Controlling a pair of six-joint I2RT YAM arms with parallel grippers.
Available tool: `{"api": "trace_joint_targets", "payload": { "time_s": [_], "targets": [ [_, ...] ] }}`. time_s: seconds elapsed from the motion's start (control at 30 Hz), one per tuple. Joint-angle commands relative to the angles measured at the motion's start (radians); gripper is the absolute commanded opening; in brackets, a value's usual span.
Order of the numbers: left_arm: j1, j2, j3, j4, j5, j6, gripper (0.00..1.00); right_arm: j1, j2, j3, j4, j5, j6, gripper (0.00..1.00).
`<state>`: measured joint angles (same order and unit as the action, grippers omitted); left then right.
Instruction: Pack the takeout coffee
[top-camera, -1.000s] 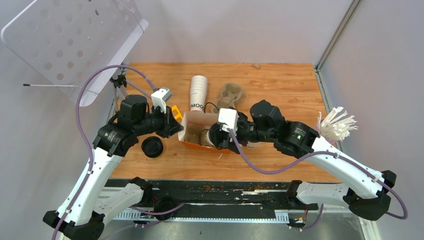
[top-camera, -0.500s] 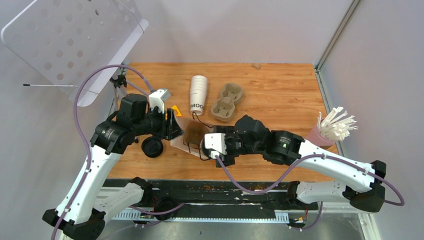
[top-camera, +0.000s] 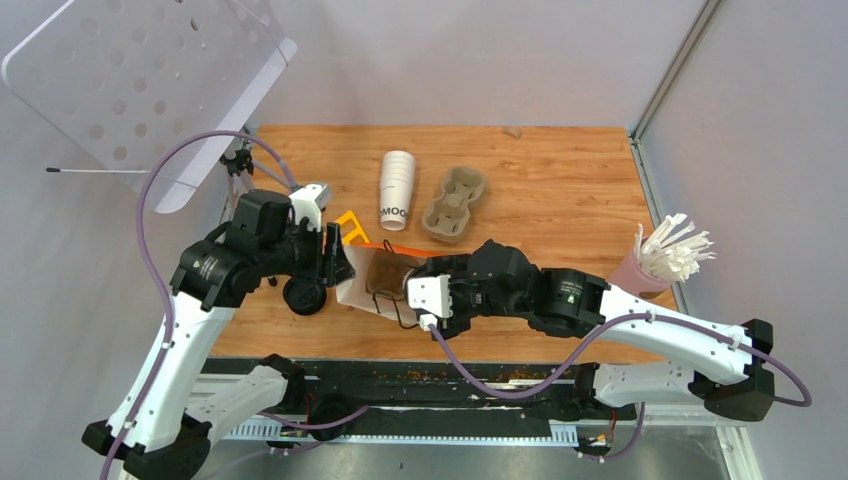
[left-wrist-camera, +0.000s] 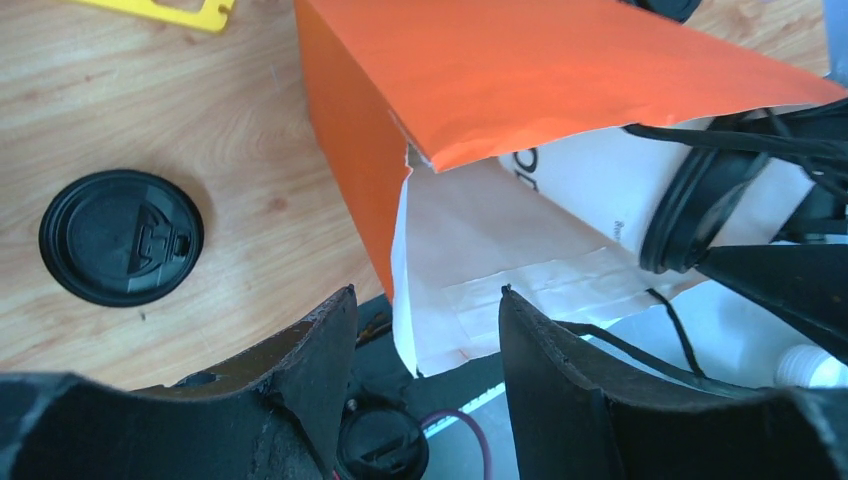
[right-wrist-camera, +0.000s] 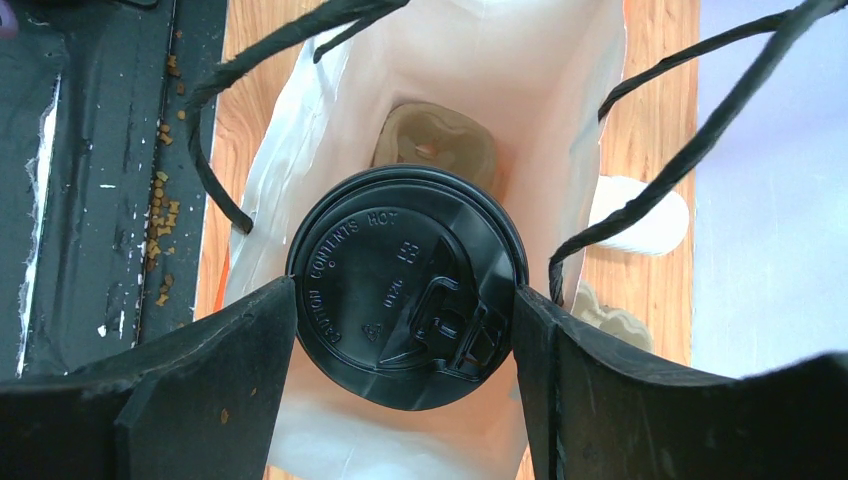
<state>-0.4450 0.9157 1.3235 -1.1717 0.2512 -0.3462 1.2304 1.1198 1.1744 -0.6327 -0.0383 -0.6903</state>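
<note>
Top view, hidden: right hand (top-camera: 402, 288) covers the mouth of the bag (top-camera: 375, 272) at frame centre; contents not made out.
Top view, pose: left hand (top-camera: 335, 263) at the bag's left edge.
Left wrist: left hand (left-wrist-camera: 428, 292) released, fingers spread, bag edge in the gap unpinched; takeout coffee (left-wrist-camera: 600, 185) inside the bag, frame right, partly cut off.
Right wrist: right hand (right-wrist-camera: 405, 300) grasping the takeout coffee by its lid rim; cup body hidden beneath.

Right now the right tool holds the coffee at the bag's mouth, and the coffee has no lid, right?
No: the coffee has a black lid on, as the right wrist view shows. The right tool does hold it at the mouth of the bag.
</note>
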Motion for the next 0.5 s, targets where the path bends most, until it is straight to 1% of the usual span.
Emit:
{"api": "trace_joint_targets", "payload": {
  "time_s": [0.0, 0.13, 0.2, 0.23, 0.33, 0.4, 0.47],
  "targets": [
    [-0.003, 0.018, 0.032, -0.052, -0.017, 0.049, 0.62, 0.006, -0.006, 0.023, 0.011, 0.032, -0.013, 0.67],
    [-0.003, 0.018, 0.019, -0.051, -0.01, 0.067, 0.61, 0.015, 0.012, 0.034, 0.01, 0.036, -0.005, 0.66],
    [-0.003, 0.018, 0.013, -0.046, -0.004, 0.08, 0.55, 0.024, 0.023, 0.038, 0.011, 0.037, -0.007, 0.66],
    [-0.004, 0.018, 0.009, -0.039, 0.002, 0.087, 0.5, 0.027, 0.029, 0.041, 0.013, 0.037, -0.008, 0.66],
    [-0.003, 0.005, -0.025, 0.002, 0.034, 0.105, 0.23, 0.029, 0.05, 0.051, 0.054, 0.037, -0.007, 0.66],
    [-0.004, -0.012, -0.051, 0.036, 0.067, 0.106, 0.13, 0.03, 0.077, 0.065, 0.083, 0.067, 0.003, 0.66],
    [-0.004, -0.031, -0.069, 0.064, 0.098, 0.105, 0.08, 0.03, 0.11, 0.078, 0.107, 0.078, 0.004, 0.65]
  ]
}}
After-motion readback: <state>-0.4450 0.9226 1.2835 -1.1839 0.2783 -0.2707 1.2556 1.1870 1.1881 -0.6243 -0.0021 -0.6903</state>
